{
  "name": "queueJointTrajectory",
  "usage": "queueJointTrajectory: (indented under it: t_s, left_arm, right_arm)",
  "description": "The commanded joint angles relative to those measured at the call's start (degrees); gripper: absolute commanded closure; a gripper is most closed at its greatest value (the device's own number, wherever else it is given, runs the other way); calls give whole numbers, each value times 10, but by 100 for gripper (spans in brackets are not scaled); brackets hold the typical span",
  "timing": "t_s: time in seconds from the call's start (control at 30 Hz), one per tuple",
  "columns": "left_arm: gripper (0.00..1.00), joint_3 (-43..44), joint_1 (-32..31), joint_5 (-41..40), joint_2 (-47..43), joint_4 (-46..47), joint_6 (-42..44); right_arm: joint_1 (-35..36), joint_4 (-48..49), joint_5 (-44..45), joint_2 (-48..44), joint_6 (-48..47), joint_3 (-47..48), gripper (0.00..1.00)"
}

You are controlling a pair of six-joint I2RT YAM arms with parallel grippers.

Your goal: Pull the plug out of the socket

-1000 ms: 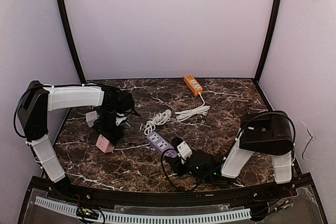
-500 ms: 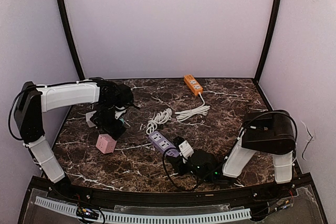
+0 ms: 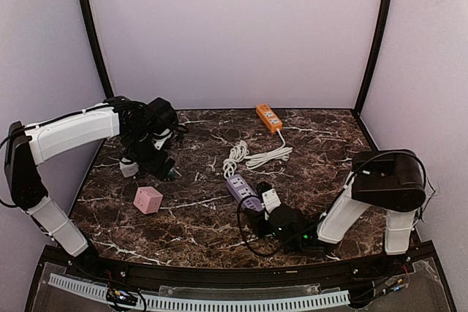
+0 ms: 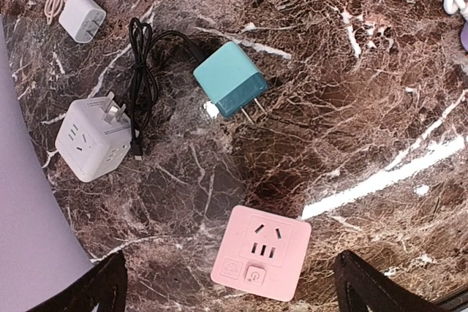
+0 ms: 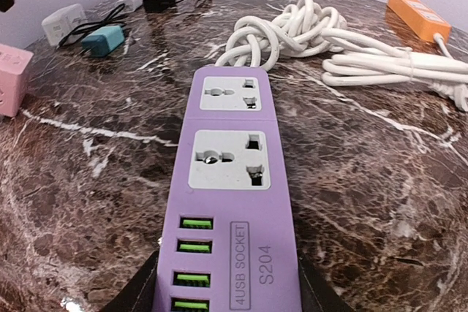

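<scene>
The left gripper [image 4: 232,299] hangs over the dark marbled counter [image 3: 191,218] with its jaws wide apart and nothing between them. Directly under the jaws lies the pink cube socket [image 4: 261,252], face up, with a power-symbol button below its outlet holes. The teal plug-in charger [image 4: 228,80] lies on its side further off, clear of the pink cube, its two metal prongs bare and pointing toward the cube. A thin black cable [image 4: 143,71] leads from it in loops toward the white cube adapter [image 4: 93,139] beside it.

The right gripper [image 5: 227,302] has its jaws clamped on the near end of the purple power strip [image 5: 228,180], one finger against each long side. The strip reaches straight away from the jaws. It reads "4USB SOCKET" and "S204", beside a row of green USB ports. Its white coiled cord [image 5: 292,34] lies beyond, near the orange power strip [image 5: 417,12].
</scene>
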Motion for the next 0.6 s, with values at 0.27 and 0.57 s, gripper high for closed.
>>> queueJointTrajectory:
  t_s: [0.27, 0.57]
  left_arm:
    - [1, -69, 2, 53, -64, 33, -17]
    - [1, -72, 2, 72, -58, 49, -22]
  right_arm:
    - [-58, -99, 63, -33, 159, -47, 100]
    - [-59, -126, -16, -3, 43, 52, 100]
